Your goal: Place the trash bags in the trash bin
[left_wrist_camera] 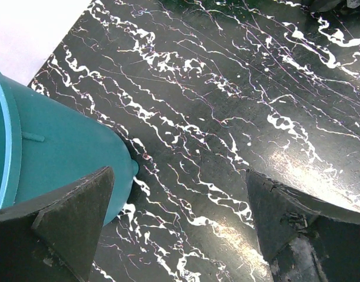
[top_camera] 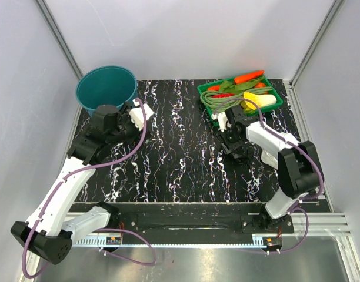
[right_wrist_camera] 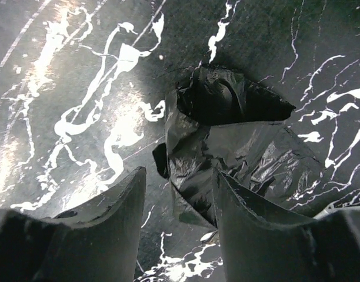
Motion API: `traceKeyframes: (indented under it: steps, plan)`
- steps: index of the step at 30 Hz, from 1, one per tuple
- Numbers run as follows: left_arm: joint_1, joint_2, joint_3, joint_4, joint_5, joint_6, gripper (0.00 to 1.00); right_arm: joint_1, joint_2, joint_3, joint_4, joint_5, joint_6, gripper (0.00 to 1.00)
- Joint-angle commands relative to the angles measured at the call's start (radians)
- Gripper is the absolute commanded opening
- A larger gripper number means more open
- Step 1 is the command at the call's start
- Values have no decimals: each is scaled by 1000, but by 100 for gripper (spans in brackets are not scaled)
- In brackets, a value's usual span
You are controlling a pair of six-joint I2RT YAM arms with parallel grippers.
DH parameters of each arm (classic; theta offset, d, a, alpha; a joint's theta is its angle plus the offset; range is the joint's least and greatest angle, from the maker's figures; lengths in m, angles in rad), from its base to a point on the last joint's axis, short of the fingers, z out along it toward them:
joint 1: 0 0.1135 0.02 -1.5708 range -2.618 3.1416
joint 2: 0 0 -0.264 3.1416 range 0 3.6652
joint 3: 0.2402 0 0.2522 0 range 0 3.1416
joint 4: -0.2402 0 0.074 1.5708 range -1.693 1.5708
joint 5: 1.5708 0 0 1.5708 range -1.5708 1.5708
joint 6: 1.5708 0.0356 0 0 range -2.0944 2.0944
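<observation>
A wrinkly glossy black trash bag (right_wrist_camera: 239, 147) lies crumpled on the black marbled table, seen in the right wrist view. My right gripper (right_wrist_camera: 179, 173) is open just above it. The bag's left edge lies between the jaws, and the right finger (right_wrist_camera: 256, 229) is over the film. In the top view this gripper (top_camera: 237, 151) points down at the table right of centre, and the bag is hard to tell from the dark top. The teal trash bin (top_camera: 106, 88) stands at the back left. My left gripper (top_camera: 105, 113) is open and empty beside its wall (left_wrist_camera: 56, 158).
A shallow green tray (top_camera: 279, 101) of vegetables stands at the back right, just behind the right arm. White walls and metal posts close in the table on three sides. The marbled tabletop (top_camera: 180, 147) stretches between the two arms.
</observation>
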Motion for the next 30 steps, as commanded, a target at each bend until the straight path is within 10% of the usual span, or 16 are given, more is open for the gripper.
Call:
traceKeyframes:
  steps: [1,13,30]
  plan:
    - [-4,-9,-6,51,-18,12,99,6,73,-3,49,58,-30,54]
    - [-4,-26,-18,58,-49,21,99,12,80,127,-52,-168,54,8]
    - [-4,30,15,78,-87,0,99,175,155,397,-162,-362,143,2]
